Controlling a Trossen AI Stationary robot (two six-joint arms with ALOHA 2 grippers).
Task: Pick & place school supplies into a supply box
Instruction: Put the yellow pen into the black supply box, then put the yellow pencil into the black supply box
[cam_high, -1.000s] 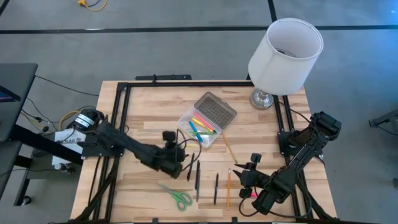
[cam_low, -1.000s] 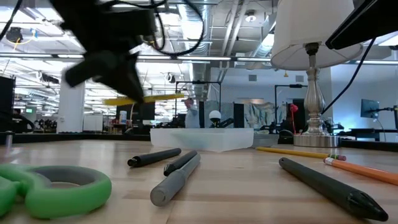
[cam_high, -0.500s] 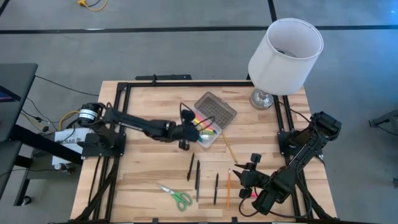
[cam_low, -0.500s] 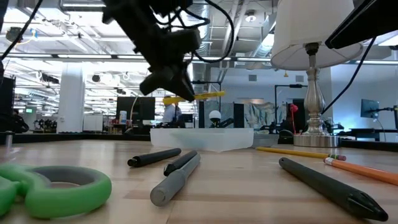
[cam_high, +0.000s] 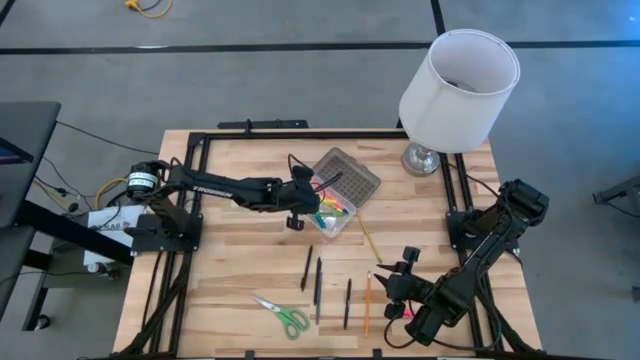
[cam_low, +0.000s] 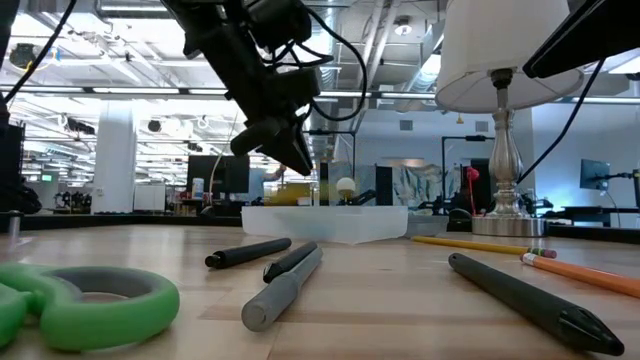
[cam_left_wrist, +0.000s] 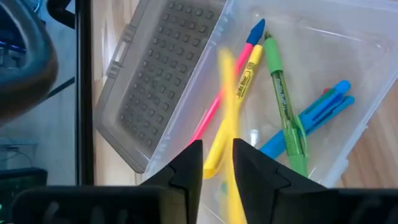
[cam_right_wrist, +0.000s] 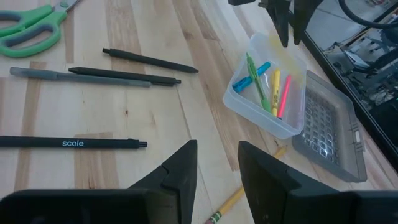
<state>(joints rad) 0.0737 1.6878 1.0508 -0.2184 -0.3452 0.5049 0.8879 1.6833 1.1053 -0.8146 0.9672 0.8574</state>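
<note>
The left gripper (cam_left_wrist: 216, 163) has swung from the loose pens to hang over the open box (cam_high: 322, 205). Its fingers (cam_left_wrist: 186, 171) stand slightly apart, and a blurred yellow marker (cam_left_wrist: 229, 140) shows in the gap, seemingly just let go. Beyond the fingertips lie pink, yellow, green and blue markers in the box, then its grey lid (cam_left_wrist: 165, 78). Pens and scissors (cam_high: 283, 314) remain outside. The right gripper (cam_right_wrist: 217, 163) waits, fingers apart, over the table's near right.

Even, bright overhead light is cast with soft shadows, while a yellow pen (cam_left_wrist: 229, 143) is smeared by motion blur and green scissors (cam_low: 75, 305) are defocused at 8 o'clock.
</note>
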